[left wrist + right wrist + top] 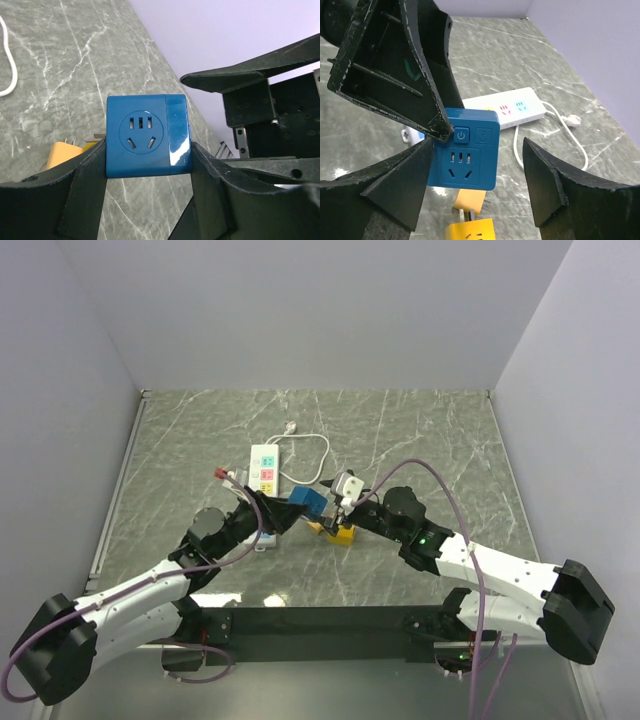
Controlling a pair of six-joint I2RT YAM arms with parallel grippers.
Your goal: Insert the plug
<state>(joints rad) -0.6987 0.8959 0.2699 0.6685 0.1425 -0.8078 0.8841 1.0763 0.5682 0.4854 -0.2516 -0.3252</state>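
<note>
Your left gripper (148,162) is clamped on the blue cube socket (147,135). It has one finger on each side face, and the round outlet face is turned toward its wrist camera. Your right gripper (477,150) has its jaws apart around the same cube. In its own view the finger at 9 o'clock looks pressed to the cube's side, though the angle is too poor to be sure of contact. The finger at 3 o'clock is well clear.

Below the cube, at 6 o'clock in the right wrist view, the orange-yellow plug (468,200) lies on the marble table (420,430) with its metal prongs showing. A slotted yellow block (470,231) lies just beside it. Neither gripper touches either piece.

Farther out, seen from above, the white power strip (264,468) lies flat at 11 o'clock from the cube. Its white cable (312,443) loops away toward 1 o'clock.

By my reading, you are at the presenting step: the socket is held up and steady, but the plug has not been picked up. The next move falls to your right arm. It needs to close on the cube and take it over from your left gripper. Then open your left gripper to let go of the cube, leaving it in your right gripper.
</note>
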